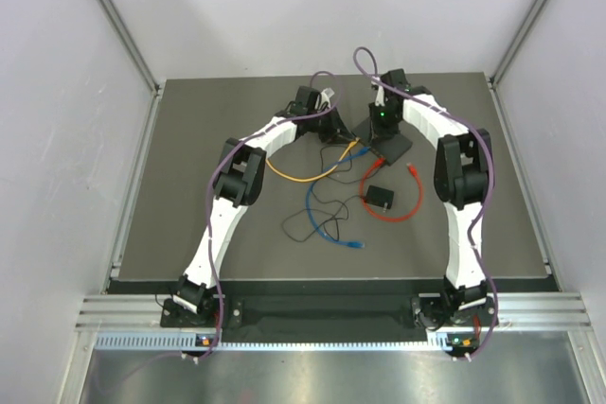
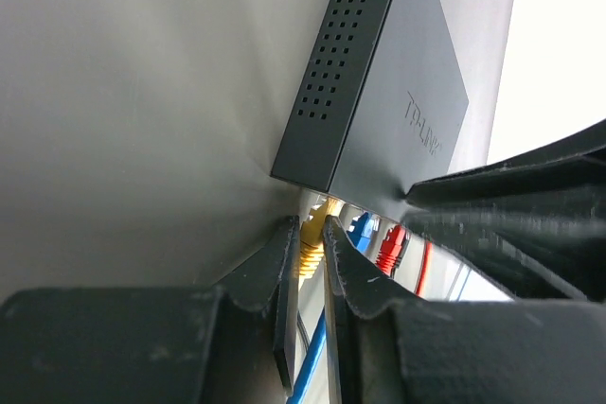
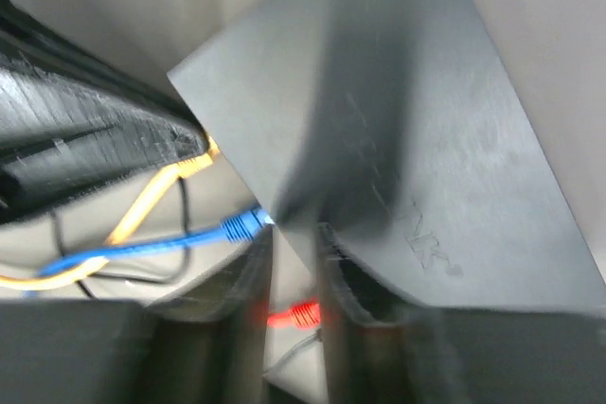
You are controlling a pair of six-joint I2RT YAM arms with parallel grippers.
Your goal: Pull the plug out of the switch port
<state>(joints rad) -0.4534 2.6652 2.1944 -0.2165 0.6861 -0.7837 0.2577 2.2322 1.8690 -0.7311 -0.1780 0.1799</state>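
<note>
1. Dark grey table mat [image 1: 189,186], plain white walls [image 1: 284,16], and an aluminium rail [image 1: 331,309] along the near edge.
2. The switch [image 1: 392,146] lies at the far middle of the mat. Its top reads "TP-LINK" in the left wrist view.
3. The left gripper [image 2: 311,232] is clamped on the yellow plug [image 2: 311,254] at the switch's socket edge, with the blue plug [image 2: 360,227] and red plug [image 2: 391,248] beside it.
4. The right gripper [image 3: 294,245] has its jaws narrowly apart with nothing between them, at the switch's edge. The view is blurred.

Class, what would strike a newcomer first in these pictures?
The left arm and right arm arch over the black switch at the table's far side. A yellow cable, blue cable and red cable sprawl nearer. Up close, the left gripper pinches the yellow plug at its ports.
</note>
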